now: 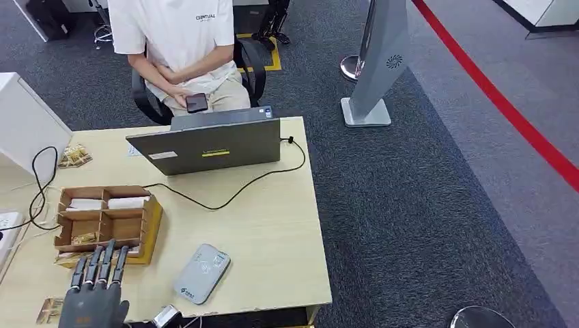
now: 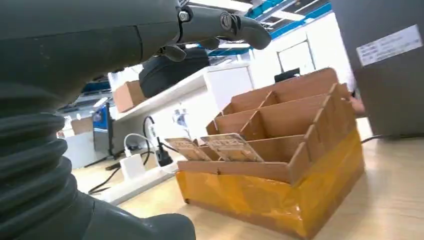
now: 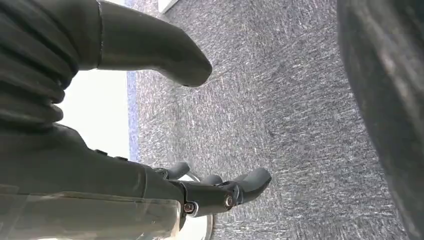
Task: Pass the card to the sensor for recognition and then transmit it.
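Note:
An orange-taped cardboard box [image 1: 149, 225] with several compartments stands at the table's left. Patterned cards [image 2: 232, 146] lean out of its near compartment, and they lie low in the box [image 1: 85, 238] in the head view. The grey card sensor [image 1: 201, 273] lies flat near the front edge, right of the box. My left hand [image 1: 95, 287] hovers just in front of the box with its fingers [image 2: 220, 22] stretched toward it, holding nothing. My right hand [image 3: 75, 165] hangs over grey carpet, fingers [image 3: 225, 192] and thumb apart, empty.
A grey laptop [image 1: 212, 143] stands at the table's far side with a black cable [image 1: 232, 195] running across the middle. A person [image 1: 181, 48] sits behind it holding a phone. Loose cards [image 1: 75, 156] lie at far left and near my left hand [image 1: 51, 309]. A power strip [image 2: 132, 167] sits left of the box.

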Robot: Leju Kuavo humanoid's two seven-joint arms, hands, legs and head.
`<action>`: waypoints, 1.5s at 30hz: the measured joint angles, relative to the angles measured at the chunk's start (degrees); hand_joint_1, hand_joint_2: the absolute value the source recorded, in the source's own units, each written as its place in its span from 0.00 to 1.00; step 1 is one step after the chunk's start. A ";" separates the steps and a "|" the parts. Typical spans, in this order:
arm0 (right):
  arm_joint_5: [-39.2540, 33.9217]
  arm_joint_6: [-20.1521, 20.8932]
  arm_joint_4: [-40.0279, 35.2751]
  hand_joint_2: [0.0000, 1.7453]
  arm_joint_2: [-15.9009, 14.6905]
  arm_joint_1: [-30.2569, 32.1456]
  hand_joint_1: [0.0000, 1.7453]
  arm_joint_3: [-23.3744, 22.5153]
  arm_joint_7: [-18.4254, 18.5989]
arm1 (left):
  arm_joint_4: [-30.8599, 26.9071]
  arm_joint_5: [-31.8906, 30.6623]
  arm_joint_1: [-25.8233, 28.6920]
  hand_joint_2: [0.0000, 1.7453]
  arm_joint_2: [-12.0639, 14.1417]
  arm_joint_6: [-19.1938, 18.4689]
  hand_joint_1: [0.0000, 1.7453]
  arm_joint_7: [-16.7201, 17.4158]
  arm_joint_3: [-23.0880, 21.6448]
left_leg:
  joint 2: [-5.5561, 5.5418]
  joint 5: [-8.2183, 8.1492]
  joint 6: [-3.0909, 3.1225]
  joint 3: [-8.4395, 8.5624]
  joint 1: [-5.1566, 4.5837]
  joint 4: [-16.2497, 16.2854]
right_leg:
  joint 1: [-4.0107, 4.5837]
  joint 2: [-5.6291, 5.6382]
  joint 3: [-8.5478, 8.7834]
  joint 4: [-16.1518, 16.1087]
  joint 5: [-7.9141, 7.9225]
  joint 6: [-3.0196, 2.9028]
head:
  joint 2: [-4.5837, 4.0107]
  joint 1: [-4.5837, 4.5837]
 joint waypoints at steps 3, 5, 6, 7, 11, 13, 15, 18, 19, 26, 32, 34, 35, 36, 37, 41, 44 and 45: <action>0.18 0.00 0.00 1.00 0.00 0.00 0.00 0.00 0.00 | 1.16 -0.68 0.01 1.00 -0.97 -0.02 0.00 -0.66 1.97 | 0.00 0.00 0.00 0.00 0.00 0.00 | 0.00 0.00 0.00 0.00 0.00 0.00 | 0.00 0.00; 0.29 0.09 0.00 1.00 0.00 0.00 0.00 0.00 0.00 | 1.92 -0.83 0.00 1.00 -1.63 0.02 0.00 -0.98 3.59 | 0.00 0.00 0.00 0.00 0.00 0.00 | 0.00 0.00 0.00 0.00 0.00 0.00 | -0.02 0.00; 0.33 0.15 0.00 1.00 0.00 -0.01 0.00 0.00 0.00 | 2.30 -0.99 -0.01 1.00 -1.95 0.09 0.00 -1.18 4.25 | 0.00 0.00 0.00 0.00 0.00 0.00 | 0.00 0.00 0.00 0.00 0.00 0.00 | 0.00 0.00; 0.33 0.15 0.00 1.00 0.00 -0.01 0.00 0.00 0.00 | 2.69 -1.16 -0.02 1.00 -2.28 0.15 0.00 -1.36 4.98 | 0.00 0.00 0.00 0.00 0.00 0.00 | 0.00 0.00 0.00 0.00 0.00 0.00 | 0.00 0.00; 0.55 0.24 0.00 1.00 0.00 -0.02 0.00 0.00 0.06 | 4.26 -1.38 -0.12 1.00 -3.39 0.57 0.00 -1.84 7.47 | 0.00 0.00 0.00 0.00 0.00 0.00 | 0.00 0.00 0.00 0.00 0.00 0.00 | 0.00 0.00; 0.88 0.39 0.00 1.00 0.00 -0.04 0.00 0.00 0.15 | 5.25 -1.69 -0.37 1.00 -3.96 1.31 0.00 -2.34 8.51 | 0.00 0.00 0.00 0.00 0.00 0.00 | 0.00 0.00 0.00 0.00 0.00 0.00 | 0.00 0.00; 0.96 0.42 0.00 1.00 0.00 -0.06 0.00 0.00 0.15 | 6.21 -1.86 -0.68 1.00 -4.53 2.12 0.00 -2.89 9.47 | 0.00 0.00 0.00 0.00 0.00 0.00 | 0.00 0.00 0.00 0.00 0.00 0.00 | 0.00 0.00; 1.14 0.68 0.00 1.00 0.00 -0.10 0.00 0.00 -0.04 | 8.06 -2.45 -1.43 1.00 -5.32 3.43 0.00 -3.94 10.73 | 0.00 0.00 0.00 0.00 0.00 0.00 | 0.00 -0.01 0.00 0.00 0.00 0.00 | 0.00 0.00; 1.20 0.85 0.00 1.00 0.00 -0.11 0.00 0.00 -0.11 | 8.59 -2.71 -1.68 1.00 -5.58 4.17 0.00 -4.46 11.13 | 0.00 0.00 0.00 0.00 0.00 0.00 | 0.00 -0.01 0.00 0.00 0.00 0.00 | -0.02 0.00; 2.19 1.27 0.00 1.00 0.00 -0.35 0.00 0.04 -0.20 | 13.25 -4.92 -5.03 1.00 -7.66 10.36 0.00 -8.17 13.64 | -0.02 0.01 0.00 0.01 0.00 0.00 | 0.00 -0.06 0.02 0.00 0.02 0.00 | 0.00 0.02; 2.73 1.33 0.00 1.00 0.00 -0.64 0.00 0.13 -0.77 | 17.69 -5.68 -8.42 1.00 -8.86 12.77 0.00 -9.79 14.54 | -0.03 0.01 -0.01 0.02 0.00 0.00 | 0.00 -0.07 0.02 0.00 0.03 -0.01 | 0.00 0.02; 2.91 1.38 0.00 1.00 0.00 -0.69 0.00 0.15 -0.77 | 18.95 -5.73 -9.42 1.00 -9.10 12.94 0.00 -10.03 14.65 | -0.03 0.01 -0.01 0.02 0.00 0.01 | 0.00 -0.07 0.02 0.00 0.03 -0.01 | 0.00 0.02; 2.95 1.40 0.00 1.00 0.00 -0.73 0.00 0.17 -0.77 | 19.61 -5.75 -9.87 1.00 -9.21 12.98 0.00 -10.03 14.65 | -0.03 0.01 -0.01 0.01 0.00 0.01 | 0.00 -0.07 0.02 0.00 0.03 -0.01 | 0.00 0.02; 3.04 1.40 -0.02 1.00 0.00 -0.75 0.00 0.17 -0.77 | 20.16 -5.77 -10.27 1.00 -9.28 13.01 0.00 -10.06 14.65 | -0.03 0.01 -0.01 0.01 0.00 0.01 | 0.00 -0.07 0.02 0.00 0.03 -0.01 | -0.02 0.00; 3.15 1.42 0.00 1.00 0.00 -0.76 0.00 0.20 -0.77 | 20.72 -5.82 -10.65 1.00 -9.40 13.20 0.00 -10.05 14.67 | -0.03 0.01 -0.01 0.01 0.00 0.01 | 0.00 -0.07 0.02 0.00 0.03 -0.01 | -0.02 0.00; 3.35 1.68 -0.02 1.00 0.00 -0.86 0.00 0.24 -0.79 | 23.26 -5.97 -12.47 1.00 -9.54 14.08 0.00 -10.03 14.74 | -0.03 0.01 -0.01 0.01 0.00 0.01 | 0.00 -0.07 0.02 0.00 0.03 -0.01 | 0.00 0.00; 3.41 1.77 -0.02 1.00 0.00 -0.91 0.00 0.31 -0.81 | 25.01 -5.99 -13.72 1.00 -9.60 15.13 0.00 -10.06 14.78 | -0.03 0.01 -0.01 0.01 0.00 0.01 | 0.00 -0.07 0.02 0.01 0.03 -0.01 | 0.00 0.02; 3.47 1.79 -0.02 1.00 0.00 -0.95 0.00 0.35 -0.85 | 25.58 -5.99 -14.00 1.00 -9.62 15.48 0.00 -10.08 14.84 | -0.03 0.01 -0.01 0.02 0.00 0.01 | 0.00 -0.07 0.02 0.01 0.03 -0.01 | -0.02 0.00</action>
